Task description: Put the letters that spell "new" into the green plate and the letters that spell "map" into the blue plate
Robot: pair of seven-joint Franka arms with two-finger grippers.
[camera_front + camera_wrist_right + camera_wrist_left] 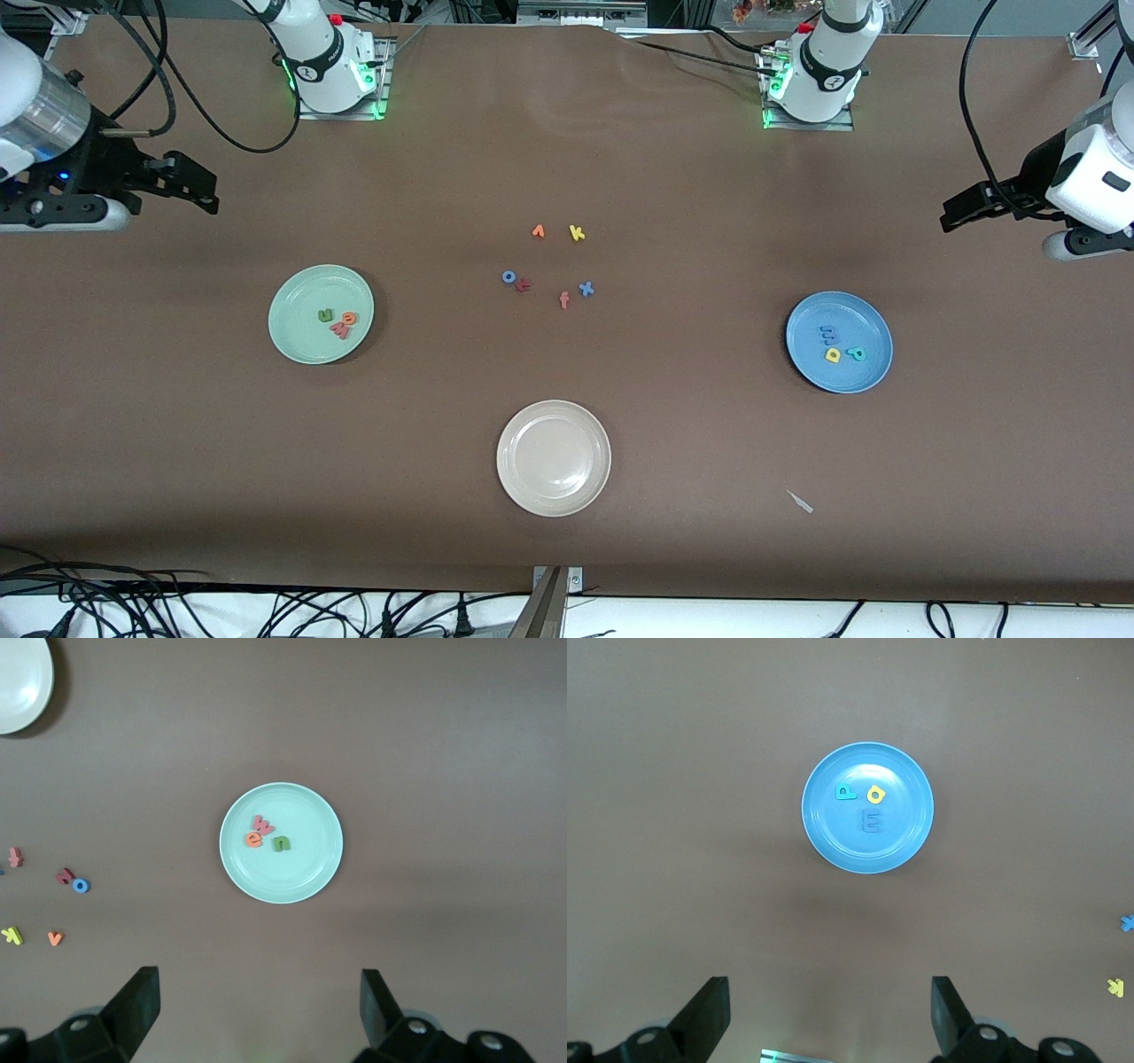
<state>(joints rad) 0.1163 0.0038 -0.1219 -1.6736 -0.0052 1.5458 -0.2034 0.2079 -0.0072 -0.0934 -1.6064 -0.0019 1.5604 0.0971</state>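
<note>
Nearest on the brown worktop: cream plate. Then blue plate with m, a, p; green plate with n, e, w, legible only in wrist views. Stray letters mid-worktop. Left pincer, right pincer: waiting aloft at worktop ends, wide open, empty.
</note>
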